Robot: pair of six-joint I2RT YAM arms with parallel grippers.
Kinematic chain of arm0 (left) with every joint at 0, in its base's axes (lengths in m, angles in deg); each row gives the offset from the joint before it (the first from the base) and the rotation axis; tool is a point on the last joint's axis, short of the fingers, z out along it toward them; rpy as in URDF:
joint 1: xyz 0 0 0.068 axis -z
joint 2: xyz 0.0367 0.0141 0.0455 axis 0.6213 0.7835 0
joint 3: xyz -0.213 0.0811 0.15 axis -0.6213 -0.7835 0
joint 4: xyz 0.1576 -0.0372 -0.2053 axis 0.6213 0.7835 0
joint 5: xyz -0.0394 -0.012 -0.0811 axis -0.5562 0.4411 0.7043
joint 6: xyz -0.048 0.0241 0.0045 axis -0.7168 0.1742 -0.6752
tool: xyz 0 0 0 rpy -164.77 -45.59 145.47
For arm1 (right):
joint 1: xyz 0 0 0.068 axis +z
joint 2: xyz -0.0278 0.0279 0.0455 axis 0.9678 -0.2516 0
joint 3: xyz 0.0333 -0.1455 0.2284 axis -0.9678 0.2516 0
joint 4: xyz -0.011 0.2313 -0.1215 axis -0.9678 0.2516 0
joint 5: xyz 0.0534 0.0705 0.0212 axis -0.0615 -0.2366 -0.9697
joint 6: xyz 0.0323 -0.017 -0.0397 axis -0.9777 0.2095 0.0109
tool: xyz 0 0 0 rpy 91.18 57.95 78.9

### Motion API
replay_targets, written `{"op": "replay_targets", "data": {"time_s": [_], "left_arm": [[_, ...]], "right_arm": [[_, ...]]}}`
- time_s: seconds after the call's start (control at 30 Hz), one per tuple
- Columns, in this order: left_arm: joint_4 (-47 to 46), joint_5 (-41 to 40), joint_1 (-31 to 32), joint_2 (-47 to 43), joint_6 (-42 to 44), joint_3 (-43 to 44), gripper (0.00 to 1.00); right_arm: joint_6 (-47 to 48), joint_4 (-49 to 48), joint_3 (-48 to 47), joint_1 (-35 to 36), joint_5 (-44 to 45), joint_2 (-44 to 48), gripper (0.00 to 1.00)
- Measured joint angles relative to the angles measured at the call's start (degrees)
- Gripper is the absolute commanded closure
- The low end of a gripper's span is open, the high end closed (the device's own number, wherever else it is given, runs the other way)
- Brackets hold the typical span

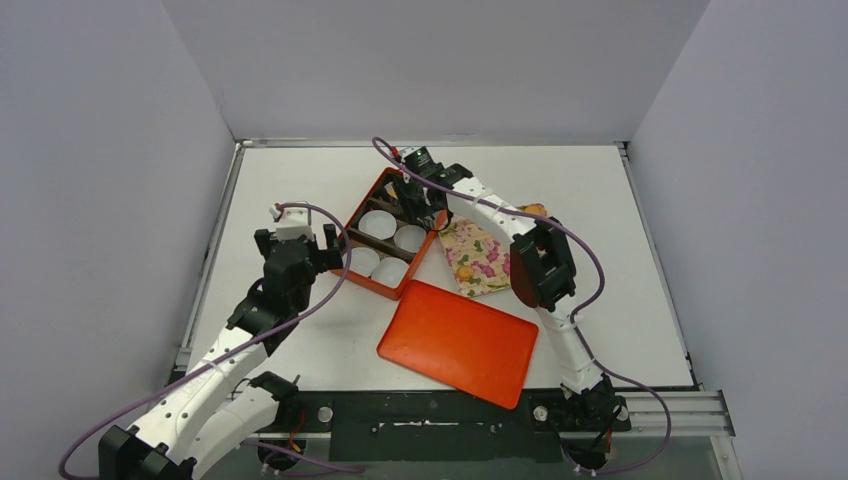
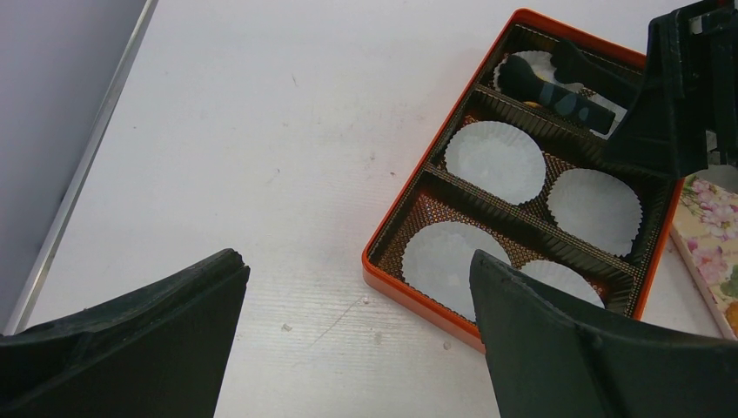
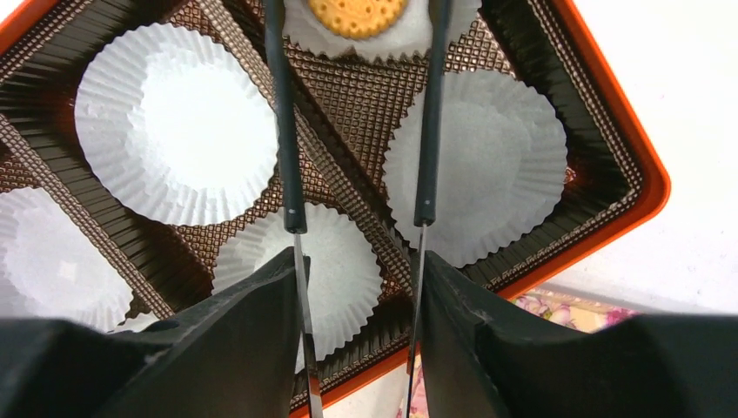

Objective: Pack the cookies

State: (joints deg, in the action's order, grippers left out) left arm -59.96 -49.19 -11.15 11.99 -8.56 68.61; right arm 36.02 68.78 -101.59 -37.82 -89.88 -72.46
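One round orange-yellow cookie (image 3: 357,13) lies in a white paper cup at the far end of the orange box (image 3: 640,157). My right gripper (image 3: 358,257) hangs over the box, shut on a pair of thin metal tongs (image 3: 287,131). The black tong tips stand apart on either side of that cookie, with nothing between them. Something small and orange (image 1: 535,210), perhaps another cookie, shows at the far corner of the floral tray (image 1: 478,258). My left gripper (image 2: 357,261) is wide open and holds nothing, high over the table by the box's near-left corner (image 2: 396,283).
The box holds several white paper cups (image 3: 174,122) in brown dividers. Its orange lid (image 1: 458,340) lies flat near the front of the table. The right arm (image 1: 540,265) reaches across the floral tray and hides part of it. Walls enclose the table on three sides.
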Motion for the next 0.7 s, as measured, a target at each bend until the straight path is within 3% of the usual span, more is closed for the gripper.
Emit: {"op": "replay_targets", "data": {"time_s": [0.33, 0.43, 0.7], "left_arm": [[0.00, 0.20, 0.00, 0.00, 0.02, 0.00, 0.03], [0.00, 0.26, 0.00, 0.00, 0.00, 0.00, 0.03], [0.00, 0.68, 0.02, -0.07, 0.00, 0.00, 0.03]], "right_arm": [[-0.15, -1.14, 0.09, 0.00, 0.07, 0.61, 0.54], [-0.15, -1.38, 1.86, 0.00, 0.26, 3.06, 0.58], [-0.15, -4.22, 6.86, -0.07, 0.92, 11.17, 0.56]]}}
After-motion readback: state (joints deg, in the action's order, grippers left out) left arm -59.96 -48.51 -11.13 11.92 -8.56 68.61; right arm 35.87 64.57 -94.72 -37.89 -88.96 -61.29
